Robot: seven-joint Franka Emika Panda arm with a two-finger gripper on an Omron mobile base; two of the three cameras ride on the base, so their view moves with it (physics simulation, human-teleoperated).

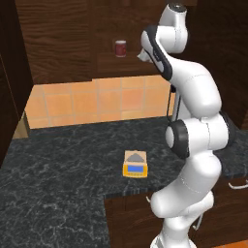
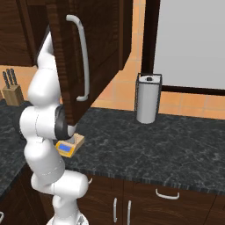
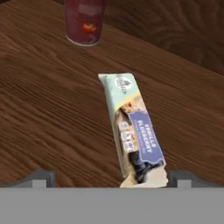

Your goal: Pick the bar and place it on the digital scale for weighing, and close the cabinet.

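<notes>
Gripper (image 3: 109, 177) spread, straddling near end of the bar (image 3: 134, 131) | bar flat on cabinet shelf (image 3: 39, 109), red cup (image 3: 84, 21) behind | we judge it light, crinkly, slippery; pinch mid-length across narrow sides.

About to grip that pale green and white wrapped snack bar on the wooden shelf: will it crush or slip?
The pale green and white wrapped snack bar lies flat, so rolling seems unlikely. Its glossy wrapper may slip; its crinkled ends probably flex. It looks thin, likely light.
</notes>
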